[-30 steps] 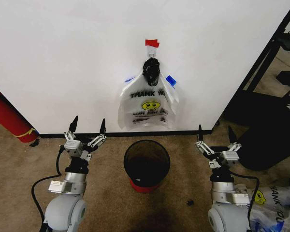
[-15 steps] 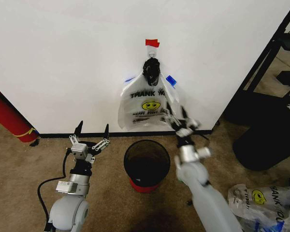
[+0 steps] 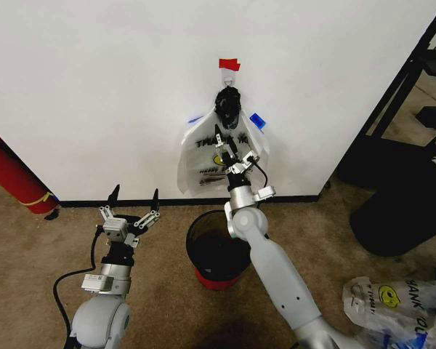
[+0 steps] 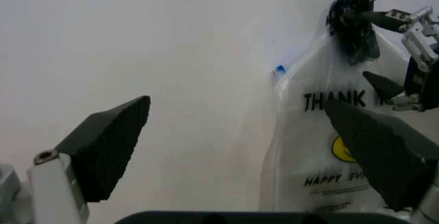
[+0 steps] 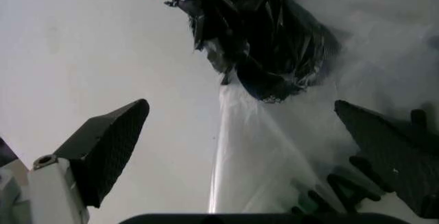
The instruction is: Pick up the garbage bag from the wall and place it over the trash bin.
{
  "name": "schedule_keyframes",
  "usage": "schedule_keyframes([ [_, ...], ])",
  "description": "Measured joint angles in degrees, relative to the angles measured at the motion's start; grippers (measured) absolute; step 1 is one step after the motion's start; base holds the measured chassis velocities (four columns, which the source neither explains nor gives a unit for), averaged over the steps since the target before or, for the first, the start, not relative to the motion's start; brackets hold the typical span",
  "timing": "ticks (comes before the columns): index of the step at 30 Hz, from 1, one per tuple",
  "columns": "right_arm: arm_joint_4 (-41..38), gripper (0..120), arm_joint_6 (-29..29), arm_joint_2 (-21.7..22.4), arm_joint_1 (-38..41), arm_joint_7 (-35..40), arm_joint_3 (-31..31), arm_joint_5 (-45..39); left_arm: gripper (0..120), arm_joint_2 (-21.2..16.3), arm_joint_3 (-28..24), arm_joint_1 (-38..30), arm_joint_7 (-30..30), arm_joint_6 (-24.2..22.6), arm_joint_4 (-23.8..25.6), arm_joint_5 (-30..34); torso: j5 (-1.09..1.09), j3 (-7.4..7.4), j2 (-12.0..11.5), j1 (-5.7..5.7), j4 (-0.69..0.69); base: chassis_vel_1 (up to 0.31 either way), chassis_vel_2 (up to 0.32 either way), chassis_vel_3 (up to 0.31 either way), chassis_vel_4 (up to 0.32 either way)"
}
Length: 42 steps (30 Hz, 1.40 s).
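- While my right arm reaches up over the trash bin (image 3: 219, 247), my right gripper (image 3: 231, 149) sits in front of the garbage bag (image 3: 203, 156), fingers spread apart, nothing clamped.
- Garbage bag hangs on the wall (image 3: 94, 87), just below the red tape piece (image 3: 229, 65); its top is a dark bunched knot (image 3: 227, 105) at the hook.
- Head view: bag's lower half is partly hidden behind my right gripper & wrist; blue handle strip (image 3: 256, 121) pokes out beside the knot.
- Right wrist view gives what head view can't: knot (image 5: 264, 39) close up, crinkled black plastic, between my two finger pads (image 5: 110, 147), w/ translucent bag (image 5: 274, 152) falling away below. Can't tell if a pad touches the bag.
- Left wrist view: bag (image 4: 322, 147) seen side-on w/ "THANK" print, my right gripper's fingertips (image 4: 373, 82) near the knot (image 4: 351, 26).
- Left gripper (image 3: 134, 205) is low, near the black baseboard (image 3: 80, 203), well apart from the bag; jaws wide, empty.
- Trash bin stands on the carpet floor (image 3: 29, 247) under the bag, red base showing.
- Red cylinder (image 3: 11, 174) leans at far left; other smiley bags (image 3: 392, 298) lie on the floor far right.
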<state>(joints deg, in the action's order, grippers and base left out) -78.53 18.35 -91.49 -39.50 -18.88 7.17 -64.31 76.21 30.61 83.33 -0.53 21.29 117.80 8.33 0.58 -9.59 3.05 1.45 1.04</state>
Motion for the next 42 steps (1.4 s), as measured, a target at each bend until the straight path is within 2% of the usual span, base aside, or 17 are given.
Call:
schedule_keyframes([
  [4,1.15,91,-0.09,-0.54,0.57,-0.74,0.68,-0.02,100,0.37,-0.18,-0.08,-0.03,0.03,-0.09,-0.35,0.00,0.00,0.00,0.00,0.00,0.000,0.000,0.000,0.000],
  [8,1.70,77,-0.13,-0.62,1.23,-1.04,2.12,-0.20,100,0.81,-0.44,-0.12,-0.04,0.21,-0.64,-0.75,0.00,0.00,0.00,0.00,0.01,0.000,0.000,0.000,0.000],
  [11,1.70,73,-0.19,-0.62,1.35,-1.10,2.34,-0.21,100,0.88,-0.47,-0.16,-0.04,0.25,-0.72,-0.79,0.00,0.00,0.00,0.00,0.01,0.000,0.000,0.000,0.000],
  [13,1.78,59,-0.28,-0.62,1.57,-1.15,2.52,-0.27,100,0.93,-0.48,-0.20,-0.05,0.29,-0.83,-0.80,0.00,0.00,0.00,0.00,0.01,0.000,0.000,0.000,0.000],
  [18,3.43,36,-0.31,-0.63,2.74,-1.51,3.25,-0.28,100,0.58,-0.26,-0.20,-0.31,0.66,-1.26,-0.64,0.00,0.00,0.00,0.00,0.00,0.000,0.000,0.000,0.000],
  [20,3.49,35,-0.31,-0.63,2.79,-1.57,3.31,-0.26,100,0.52,-0.25,-0.20,-0.33,0.66,-1.29,-0.62,0.00,0.00,0.00,0.00,0.00,0.000,0.000,0.000,0.000],
  [25,3.57,12,-0.37,-0.85,2.88,-2.53,3.73,0.01,100,0.13,-0.15,-0.56,-0.45,0.68,-1.55,-0.42,-0.01,0.00,0.00,0.00,-0.01,0.000,0.000,0.000,0.000],
  [26,3.57,12,-0.37,-0.85,2.88,-2.53,3.73,0.01,100,0.13,-0.15,-0.56,-0.45,0.68,-1.55,-0.42,-0.01,0.00,0.00,0.00,-0.01,0.000,0.000,0.000,0.000],
  [29,3.57,0,-0.42,-0.85,2.72,-2.77,4.13,0.29,100,0.12,-0.20,-0.61,-0.50,0.69,-1.77,-0.40,0.00,0.00,0.00,0.00,0.00,0.000,0.000,0.000,0.000],
  [34,2.83,0,-0.82,-0.34,1.38,-3.10,4.56,1.58,100,0.20,-0.53,-0.69,-0.51,0.73,-1.91,-0.41,0.00,0.00,0.00,0.00,-0.01,0.000,0.000,0.000,0.000],
  [42,-2.78,0,-1.87,4.35,-7.52,-6.51,5.87,4.07,100,0.23,-1.24,-0.59,-0.51,0.96,-1.92,-0.44,-0.01,0.01,0.00,-0.01,0.00,0.000,0.000,0.000,0.000],
])
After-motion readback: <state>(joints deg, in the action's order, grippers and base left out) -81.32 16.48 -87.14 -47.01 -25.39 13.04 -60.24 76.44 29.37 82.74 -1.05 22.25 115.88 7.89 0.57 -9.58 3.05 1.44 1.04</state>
